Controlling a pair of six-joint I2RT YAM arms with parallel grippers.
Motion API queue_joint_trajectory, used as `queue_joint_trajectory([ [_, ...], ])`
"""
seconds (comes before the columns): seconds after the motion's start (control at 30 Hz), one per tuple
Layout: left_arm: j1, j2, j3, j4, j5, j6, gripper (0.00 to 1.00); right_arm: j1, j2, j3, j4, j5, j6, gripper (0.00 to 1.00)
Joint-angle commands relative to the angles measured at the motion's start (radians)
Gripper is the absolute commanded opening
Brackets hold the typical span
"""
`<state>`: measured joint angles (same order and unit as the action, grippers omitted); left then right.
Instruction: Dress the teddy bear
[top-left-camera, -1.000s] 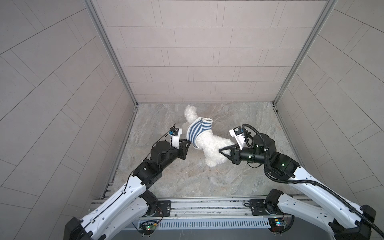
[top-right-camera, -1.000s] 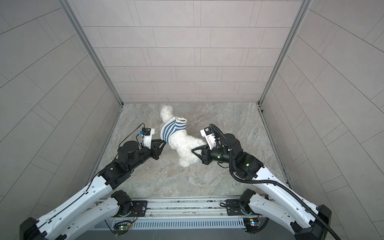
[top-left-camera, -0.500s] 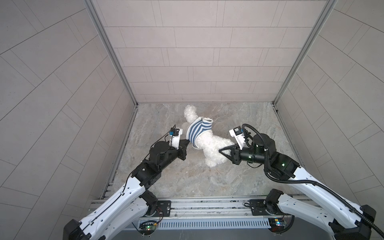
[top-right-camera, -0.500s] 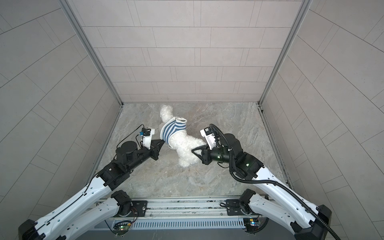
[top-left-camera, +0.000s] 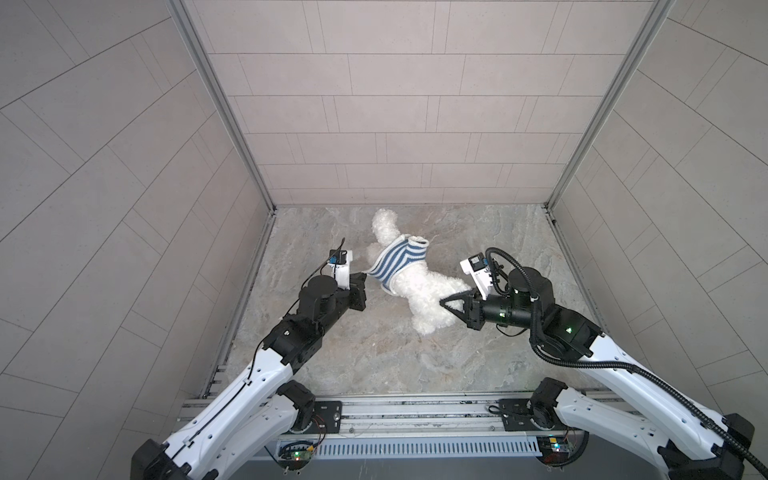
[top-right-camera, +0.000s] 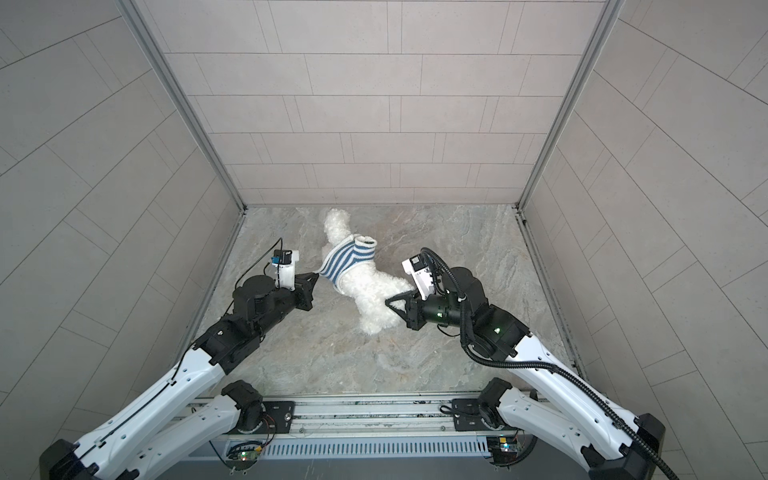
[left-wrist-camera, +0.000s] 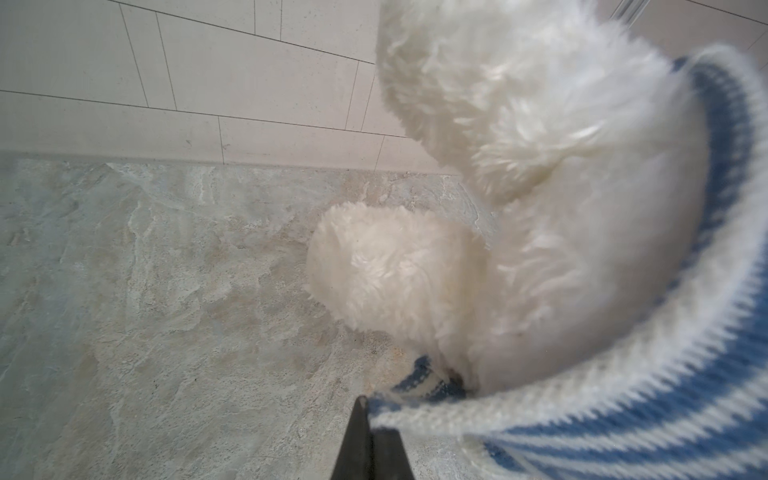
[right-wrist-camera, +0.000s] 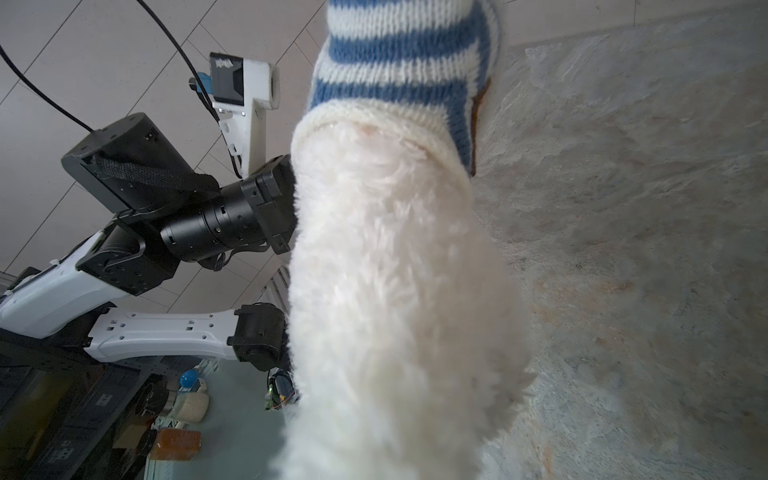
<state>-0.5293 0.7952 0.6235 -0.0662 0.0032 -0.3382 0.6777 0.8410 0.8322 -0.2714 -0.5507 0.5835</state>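
Left gripper, pinched shut on the hem of the striped shirt, should pull steadily along the teddy bear (right gripper clamped tight on its bare end).

Hiding right gripper behind bear fur in its wrist view, concealing the face everywhere, cropping blurred shirt.

The left claw has pinched shut on the hem of the striped shirt.
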Motion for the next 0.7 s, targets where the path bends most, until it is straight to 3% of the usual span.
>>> queue_joint_trajectory([
  [0.0, 0.055, 0.008, -0.008, 0.002, -0.122, -0.03, 0.0, -0.009, -0.037, 0.04, 0.02, -0.028, -0.016, 0.0],
  [0.43, 0.061, 0.127, 0.015, 0.091, -0.14, -0.036, 0.0, -0.016, -0.047, 0.032, 0.031, -0.05, -0.01, 0.0],
  [0.5, 0.057, 0.133, 0.014, 0.119, -0.098, -0.021, 0.0, -0.018, -0.041, 0.029, 0.045, -0.049, 0.0, 0.0],
  [0.63, -0.038, 0.108, 0.023, 0.149, -0.007, 0.046, 0.0, -0.019, -0.027, 0.022, 0.08, -0.022, 0.035, 0.0],
  [0.67, -0.062, 0.094, 0.031, 0.122, -0.014, 0.058, 0.05, -0.021, -0.025, 0.022, 0.085, -0.001, 0.047, 0.0],
])
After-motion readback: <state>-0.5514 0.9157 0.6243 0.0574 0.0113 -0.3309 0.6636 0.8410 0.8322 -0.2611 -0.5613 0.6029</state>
